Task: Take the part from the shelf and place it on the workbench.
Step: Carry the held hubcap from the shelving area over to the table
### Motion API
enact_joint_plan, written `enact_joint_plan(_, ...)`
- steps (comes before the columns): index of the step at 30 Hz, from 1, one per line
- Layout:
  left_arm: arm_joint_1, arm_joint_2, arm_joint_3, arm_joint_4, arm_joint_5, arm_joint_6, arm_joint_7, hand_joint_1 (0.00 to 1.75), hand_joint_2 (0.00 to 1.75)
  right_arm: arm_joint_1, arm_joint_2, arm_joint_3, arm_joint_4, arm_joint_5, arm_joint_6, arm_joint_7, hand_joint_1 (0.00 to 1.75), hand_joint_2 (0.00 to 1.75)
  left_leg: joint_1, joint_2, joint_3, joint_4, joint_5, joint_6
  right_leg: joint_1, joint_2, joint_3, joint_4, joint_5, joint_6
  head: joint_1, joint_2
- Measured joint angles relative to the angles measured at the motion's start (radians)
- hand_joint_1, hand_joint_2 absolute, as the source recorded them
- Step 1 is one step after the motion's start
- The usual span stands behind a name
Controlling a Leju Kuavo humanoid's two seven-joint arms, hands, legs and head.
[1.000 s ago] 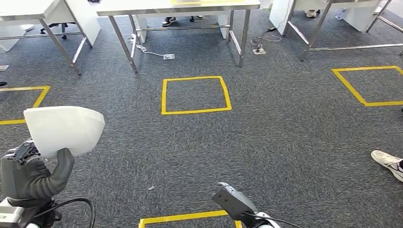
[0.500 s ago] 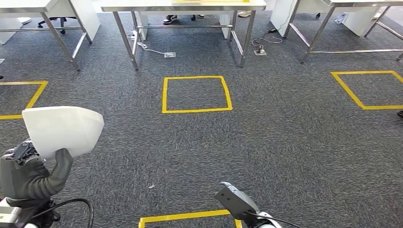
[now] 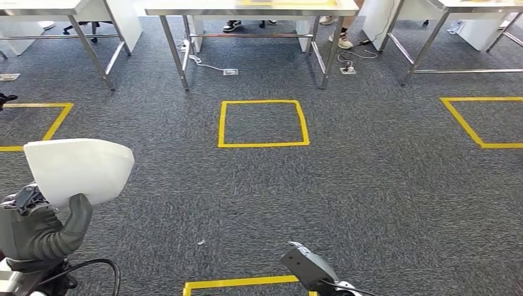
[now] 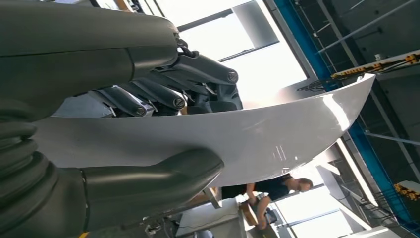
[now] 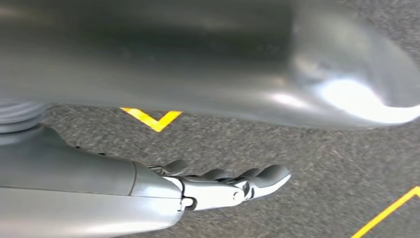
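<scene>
While I look down from the head view, open grey carpet (image 3: 370, 203) runs ahead to the steel-legged table (image 3: 253, 8) at the far edge. A yellow tape square (image 3: 263, 123) lies between me and it; more tape outlines sit to the far left and far right. Under the table I note a cable and floor socket (image 3: 230, 71) and a person's shoes (image 3: 232, 25). Further tables flank it on both sides.

Left robot hand (image 3: 38, 227) is raised at lower left, thumb under and fingers (image 4: 163, 96) over the white curved part (image 3: 79, 169), gripping its near edge. Right robot hand (image 5: 223, 186) hangs low over the carpet, fingers straight, slightly apart, holding nothing
</scene>
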Motion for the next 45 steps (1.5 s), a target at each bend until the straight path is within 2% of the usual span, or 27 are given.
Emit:
enact_joint_plan(2, 0.001, -0.001, 0.000, -0.005, 0.000, 0.001, 0.000, 1.75, 1.75, 0.003, -0.003, 0.000, -0.001, -0.002, -0.005, 0.001, 0.00, 0.00, 0.000, -0.006, 0.001, 0.009, -0.010, -0.015, -0.001, 0.004, 0.055, -0.123, 0.051, -0.004, 0.000, 0.000)
enact_joint_plan(3, 0.001, -0.001, 0.000, -0.009, 0.000, 0.001, -0.001, 1.75, 1.75, 0.005, -0.004, 0.000, -0.002, -0.002, -0.007, 0.001, 0.00, 0.00, -0.002, -0.008, 0.001, 0.011, -0.014, -0.022, 0.000, 0.006, 0.067, -0.151, 0.056, -0.009, 0.000, 0.000)
enact_joint_plan(6, 0.003, -0.001, 0.000, -0.015, 0.000, 0.001, -0.002, 1.75, 1.75, 0.010, -0.005, 0.000, -0.003, -0.003, -0.008, 0.002, 0.00, 0.00, 0.000, -0.009, 0.005, 0.007, -0.020, -0.043, 0.005, 0.007, 0.070, -0.157, 0.048, -0.033, 0.000, 0.000)
enact_joint_plan(8, 0.004, 0.000, 0.000, -0.017, 0.000, 0.001, -0.003, 1.75, 1.75, 0.010, -0.006, 0.000, -0.007, -0.003, -0.009, 0.001, 0.00, 0.00, 0.003, -0.002, -0.005, 0.040, -0.040, -0.054, 0.003, 0.006, 0.080, -0.161, 0.045, -0.049, -0.002, 0.000)
enact_joint_plan(9, 0.005, 0.000, -0.001, -0.019, 0.000, 0.002, -0.003, 1.75, 1.75, 0.011, -0.006, 0.000, -0.008, -0.003, -0.009, 0.001, 0.00, 0.00, 0.003, 0.002, -0.026, 0.087, -0.062, -0.058, 0.002, 0.005, 0.086, -0.163, 0.043, -0.054, -0.004, 0.000)
enact_joint_plan(11, 0.011, 0.000, -0.001, -0.019, 0.000, 0.002, -0.003, 1.75, 1.75, 0.013, -0.006, 0.000, -0.009, -0.003, -0.009, 0.001, 0.00, 0.00, 0.003, 0.006, -0.099, 0.217, -0.111, -0.060, 0.004, 0.002, 0.094, -0.164, 0.035, -0.061, -0.005, 0.000)
enact_joint_plan(12, 0.016, 0.001, -0.001, -0.019, 0.000, 0.002, -0.003, 1.75, 1.75, 0.016, -0.006, 0.000, -0.009, -0.003, -0.009, 0.002, 0.00, 0.00, 0.003, 0.006, -0.131, 0.266, -0.120, -0.061, 0.005, 0.001, 0.097, -0.164, 0.031, -0.063, -0.005, 0.000)
enact_joint_plan(13, 0.020, 0.002, -0.002, -0.019, 0.000, 0.003, -0.003, 1.75, 1.75, 0.018, -0.006, 0.000, -0.010, -0.003, -0.008, 0.002, 0.00, 0.00, 0.003, 0.007, -0.149, 0.286, -0.112, -0.060, 0.006, 0.001, 0.102, -0.163, 0.027, -0.063, -0.005, 0.000)
enact_joint_plan(14, 0.024, 0.003, -0.002, -0.021, 0.000, 0.004, -0.003, 1.75, 1.75, 0.021, -0.007, 0.000, -0.011, -0.002, -0.008, 0.002, 0.00, 0.00, 0.003, 0.007, -0.148, 0.266, -0.083, -0.058, 0.006, 0.001, 0.109, -0.163, 0.021, -0.062, -0.005, 0.000)
enact_joint_plan(16, 0.029, 0.005, -0.002, -0.027, 0.000, 0.007, -0.003, 1.75, 1.75, 0.024, -0.007, 0.000, -0.016, -0.001, -0.008, 0.002, 0.00, 0.00, 0.003, 0.011, -0.101, 0.148, -0.006, -0.051, 0.006, 0.002, 0.126, -0.163, 0.008, -0.056, -0.005, 0.000)
enact_joint_plan(17, 0.031, 0.006, -0.002, -0.030, 0.000, 0.008, -0.003, 1.75, 1.75, 0.026, -0.007, 0.001, -0.018, 0.000, -0.008, 0.003, 0.00, 0.00, 0.000, 0.014, -0.074, 0.086, 0.020, -0.047, 0.009, 0.002, 0.133, -0.162, 0.001, -0.051, -0.006, 0.000)
enact_joint_plan(19, 0.038, 0.008, -0.001, -0.037, 0.000, 0.009, -0.003, 1.75, 1.75, 0.030, -0.007, 0.002, -0.022, 0.000, -0.008, 0.004, 0.00, 0.00, -0.005, 0.017, -0.050, 0.030, 0.026, -0.038, 0.011, 0.001, 0.137, -0.163, -0.008, -0.038, -0.005, 0.000)
enact_joint_plan(22, 0.051, 0.012, -0.001, -0.050, 0.000, 0.011, -0.003, 1.75, 1.75, 0.035, -0.008, 0.004, -0.031, 0.001, -0.009, 0.006, 0.00, 0.00, -0.006, 0.012, -0.044, 0.022, 0.016, -0.018, 0.010, -0.001, 0.141, -0.164, -0.017, -0.019, -0.003, 0.000)
enact_joint_plan(24, 0.054, 0.013, -0.001, -0.057, 0.000, 0.012, -0.004, 1.75, 1.75, 0.034, -0.009, 0.004, -0.035, 0.001, -0.009, 0.007, 0.00, 0.00, -0.003, 0.012, -0.032, 0.015, 0.011, -0.005, 0.009, 0.000, 0.111, -0.096, -0.051, -0.011, -0.003, 0.000)
enact_joint_plan(26, 0.058, 0.013, -0.001, -0.061, 0.000, 0.014, -0.004, 1.75, 1.75, 0.036, -0.010, 0.005, -0.037, 0.002, -0.009, 0.009, 0.00, 0.00, -0.005, 0.012, -0.024, 0.014, 0.002, 0.003, 0.010, 0.001, 0.031, 0.044, -0.104, -0.009, -0.002, 0.000)
enact_joint_plan(27, 0.061, 0.013, -0.001, -0.062, 0.000, 0.014, -0.004, 1.75, 1.75, 0.038, -0.010, 0.005, -0.037, 0.002, -0.009, 0.010, 0.00, 0.00, -0.006, 0.011, -0.019, 0.014, -0.002, 0.005, 0.010, 0.001, -0.010, 0.103, -0.118, -0.009, -0.002, 0.000)
enact_joint_plan(28, 0.065, 0.013, -0.001, -0.062, 0.001, 0.015, -0.003, 1.75, 1.75, 0.040, -0.010, 0.006, -0.037, 0.002, -0.009, 0.013, 0.00, 0.00, -0.007, 0.009, -0.013, 0.015, -0.008, 0.005, 0.010, 0.001, -0.036, 0.130, -0.110, -0.010, -0.002, 0.000)
enact_joint_plan(29, 0.067, 0.013, -0.001, -0.064, 0.001, 0.015, -0.003, 1.75, 1.75, 0.041, -0.011, 0.007, -0.037, 0.004, -0.009, 0.016, 0.00, 0.00, -0.008, 0.006, -0.005, 0.015, -0.013, 0.005, 0.011, 0.001, -0.043, 0.117, -0.081, -0.013, -0.002, 0.000)
enact_joint_plan(31, 0.068, 0.013, -0.001, -0.068, 0.004, 0.007, -0.002, 1.75, 1.75, 0.040, -0.011, 0.010, -0.041, 0.011, -0.009, 0.027, 0.00, 0.00, -0.008, 0.002, 0.013, 0.015, -0.027, 0.001, 0.014, 0.002, -0.003, -0.010, 0.015, -0.023, -0.002, 0.000)
enact_joint_plan(33, 0.066, 0.014, -0.003, -0.071, 0.009, -0.010, -0.002, 1.75, 1.75, 0.034, -0.011, 0.016, -0.046, 0.021, -0.005, 0.037, 0.00, 0.00, -0.011, 0.000, 0.024, 0.015, -0.039, -0.008, 0.021, 0.004, 0.042, -0.123, 0.065, -0.034, -0.002, 0.000)
enact_joint_plan(35, 0.062, 0.014, -0.006, -0.072, 0.012, -0.028, 0.000, 1.75, 1.75, 0.024, -0.012, 0.022, -0.051, 0.028, 0.004, 0.043, 0.00, 0.00, -0.012, -0.001, 0.027, 0.012, -0.045, -0.019, 0.027, 0.005, 0.053, -0.150, 0.061, -0.043, -0.003, 0.000)
enact_joint_plan(38, 0.053, 0.015, -0.010, -0.074, 0.010, -0.050, 0.004, 1.75, 1.75, 0.013, -0.013, 0.027, -0.054, 0.034, 0.020, 0.041, 0.00, 0.00, -0.011, 0.002, 0.029, 0.026, -0.059, -0.037, 0.019, 0.006, 0.066, -0.164, 0.059, -0.057, -0.003, 0.000)
enact_joint_plan(40, 0.043, 0.016, -0.013, -0.072, 0.008, -0.072, 0.005, 1.75, 1.75, 0.006, -0.012, 0.029, -0.054, 0.036, 0.031, 0.033, 0.00, 0.00, -0.008, 0.005, -0.016, 0.121, -0.102, -0.047, 0.015, 0.004, 0.081, -0.172, 0.055, -0.065, -0.004, 0.000)
enact_joint_plan(42, 0.035, 0.016, -0.019, -0.065, 0.010, -0.100, 0.005, 1.75, 1.75, 0.000, -0.011, 0.033, -0.052, 0.038, 0.040, 0.027, 0.00, 0.00, -0.005, 0.007, -0.096, 0.253, -0.148, -0.054, 0.015, 0.002, 0.090, -0.172, 0.045, -0.069, -0.005, 0.000)
enact_joint_plan(43, 0.031, 0.017, -0.023, -0.061, 0.013, -0.112, 0.005, 1.75, 1.75, -0.001, -0.011, 0.034, -0.051, 0.039, 0.043, 0.025, 0.00, 0.00, -0.004, 0.008, -0.124, 0.289, -0.148, -0.057, 0.015, 0.002, 0.095, -0.171, 0.040, -0.068, -0.005, 0.000)
enact_joint_plan(44, 0.027, 0.018, -0.026, -0.056, 0.017, -0.123, 0.004, 1.75, 1.75, -0.002, -0.011, 0.036, -0.050, 0.039, 0.045, 0.022, 0.00, 0.00, -0.002, 0.009, -0.134, 0.287, -0.126, -0.059, 0.014, 0.003, 0.102, -0.170, 0.034, -0.067, -0.005, 0.000)
enact_joint_plan(45, 0.023, 0.018, -0.029, -0.052, 0.019, -0.129, 0.004, 1.75, 1.75, -0.003, -0.010, 0.037, -0.049, 0.039, 0.045, 0.020, 0.00, 0.00, 0.000, 0.010, -0.123, 0.244, -0.085, -0.060, 0.012, 0.004, 0.110, -0.168, 0.027, -0.064, -0.005, 0.000)
